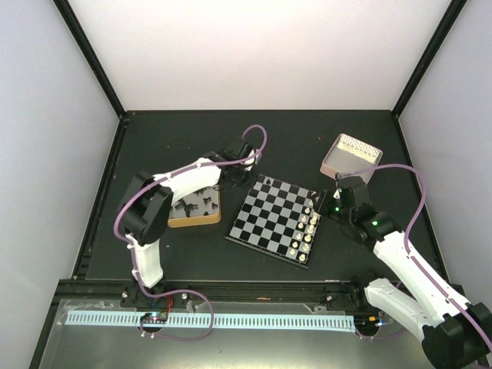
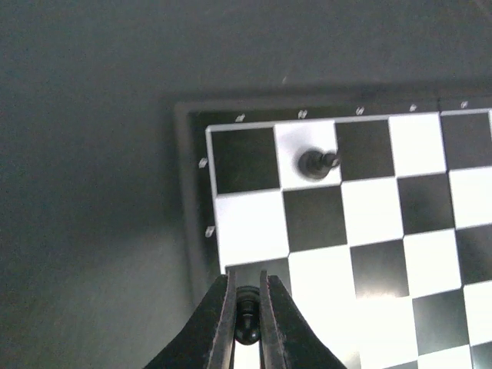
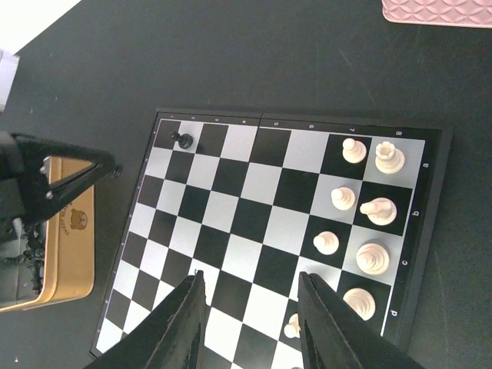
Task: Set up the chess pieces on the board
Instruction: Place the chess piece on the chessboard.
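Black and tiny, the chess piece (image 2: 246, 323) sits clamped in the left gripper (image 2: 246, 278) at the board's (image 2: 369, 204) edge. Let go tilted or off-centre, it could topple, roll off the board, or knock the lone black piece (image 2: 315, 163) near the board's corner. The right gripper (image 3: 250, 280) hangs spread wide above the board, holding nothing.

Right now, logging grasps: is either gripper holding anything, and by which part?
The left gripper pinches a black chess piece; which part is unclear. The right gripper holds nothing.
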Available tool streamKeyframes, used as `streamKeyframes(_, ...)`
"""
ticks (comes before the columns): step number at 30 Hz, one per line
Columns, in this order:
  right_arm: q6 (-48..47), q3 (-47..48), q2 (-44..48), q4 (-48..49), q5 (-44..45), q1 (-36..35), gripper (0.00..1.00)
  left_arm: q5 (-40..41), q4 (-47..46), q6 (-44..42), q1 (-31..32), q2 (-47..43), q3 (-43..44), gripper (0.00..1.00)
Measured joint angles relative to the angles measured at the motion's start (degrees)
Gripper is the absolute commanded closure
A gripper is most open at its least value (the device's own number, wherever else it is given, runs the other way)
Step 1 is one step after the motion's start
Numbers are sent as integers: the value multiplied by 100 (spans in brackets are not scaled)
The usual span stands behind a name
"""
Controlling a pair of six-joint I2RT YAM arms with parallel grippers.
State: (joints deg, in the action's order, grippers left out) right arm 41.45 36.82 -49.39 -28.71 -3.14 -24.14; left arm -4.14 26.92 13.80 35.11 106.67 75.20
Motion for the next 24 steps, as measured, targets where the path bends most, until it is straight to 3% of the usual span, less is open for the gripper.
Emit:
streamKeyframes(5,2,-2,0,-2,4,0,65,-442,-92,-168,0,595,564,95)
streamKeyframes(16,2,-2,-4,-9,46,0,65,-1423,-103,-289,22,1023,758,93)
streamKeyframes(24,2,-2,4,-50,63,0,65,-1480,-94,-304,22,1200,1023,91)
